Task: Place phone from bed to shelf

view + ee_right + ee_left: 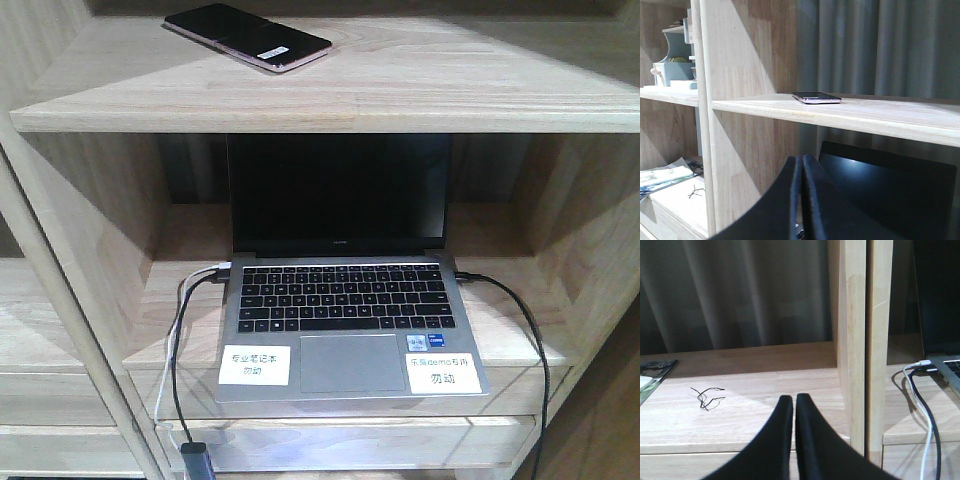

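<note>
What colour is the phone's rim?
Pinkish-gold around a glossy black face; the phone shows it best in the front-facing view.

Both hands closed, empty.

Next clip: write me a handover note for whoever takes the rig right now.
Left gripper: shut, empty, low in front of the shelf.
Right gripper: shut, empty, below the upper board.
Phone: lying flat on the upper board, above the open laptop; nothing touches it.
Bed: not in view.
Done: phone is on the shelf.
Left: apparently nothing but backing the arms away.
</note>
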Robot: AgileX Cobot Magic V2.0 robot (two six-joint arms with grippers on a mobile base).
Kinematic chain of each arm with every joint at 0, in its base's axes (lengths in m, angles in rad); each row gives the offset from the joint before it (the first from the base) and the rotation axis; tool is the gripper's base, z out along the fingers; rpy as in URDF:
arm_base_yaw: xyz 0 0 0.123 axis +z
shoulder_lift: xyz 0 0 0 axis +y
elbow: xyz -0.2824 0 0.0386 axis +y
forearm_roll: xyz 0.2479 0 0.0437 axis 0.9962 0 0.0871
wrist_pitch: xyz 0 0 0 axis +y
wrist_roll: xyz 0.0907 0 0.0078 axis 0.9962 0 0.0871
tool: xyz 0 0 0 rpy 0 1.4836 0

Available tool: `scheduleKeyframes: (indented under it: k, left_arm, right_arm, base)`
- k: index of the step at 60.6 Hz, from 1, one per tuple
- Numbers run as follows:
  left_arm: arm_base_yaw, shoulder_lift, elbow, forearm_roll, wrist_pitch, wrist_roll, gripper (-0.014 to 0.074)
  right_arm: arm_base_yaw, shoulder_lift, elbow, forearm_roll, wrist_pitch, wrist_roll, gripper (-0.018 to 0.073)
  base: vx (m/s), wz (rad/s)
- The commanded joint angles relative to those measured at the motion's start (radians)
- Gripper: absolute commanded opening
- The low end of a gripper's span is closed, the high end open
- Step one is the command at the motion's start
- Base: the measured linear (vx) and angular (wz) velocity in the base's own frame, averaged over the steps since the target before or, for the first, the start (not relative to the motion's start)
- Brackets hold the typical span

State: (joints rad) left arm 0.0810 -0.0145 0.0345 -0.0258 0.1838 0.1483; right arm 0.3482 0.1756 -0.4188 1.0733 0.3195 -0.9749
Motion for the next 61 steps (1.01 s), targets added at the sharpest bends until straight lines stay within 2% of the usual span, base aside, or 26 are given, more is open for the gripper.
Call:
scheduleKeyframes:
  k: [1,30,36,40,45,51,61]
  left_arm:
    - [0.000,-0.012,-0.023,-0.009,-0.072,-0.006,0.0001]
    - [0.000,-0.012,-0.023,-0.009,-0.072,-0.006,0.0001]
    - [0.000,-0.012,-0.023,-0.009,-0.072,-0.006,0.0001]
    - [0.000,-0.012,-0.023,-0.009,-0.072,-0.006,0.0001]
    - [0.000,-0.012,-0.023,-0.009,-0.072,-0.006,0.0001]
    - [0.000,-0.012,-0.023,-0.009,-0.072,-0.006,0.0001]
    - [0.000,-0.012,-0.023,-0.009,-0.072,-0.006,0.0001]
  right_arm:
    - [-0.003,0.011,-0.025,0.015,-0.043,-0.001,-0.0008]
    - [-0.003,0.011,-0.025,0.015,-0.066,0.005,-0.0008]
    - [-0.003,0.011,-0.025,-0.013,-0.066,0.074,-0.0008]
    - [-0.003,0.011,-0.025,-0.089,-0.066,0.189,-0.0008]
    - [-0.003,0.011,-0.025,-0.241,-0.066,0.374,-0.0008]
    - [-0.003,0.011,-0.025,-0.467,-0.066,0.634,-0.0008]
    - [-0.008,0.011,-0.025,-0.915,-0.071,1.039,-0.0008]
  base:
    - [0.00,0.00]
    - [0.00,0.00]
    - [0.00,0.00]
    - [0.00,0.00]
    - [0.00,0.00]
    - [0.00,0.00]
    - [0.00,0.00]
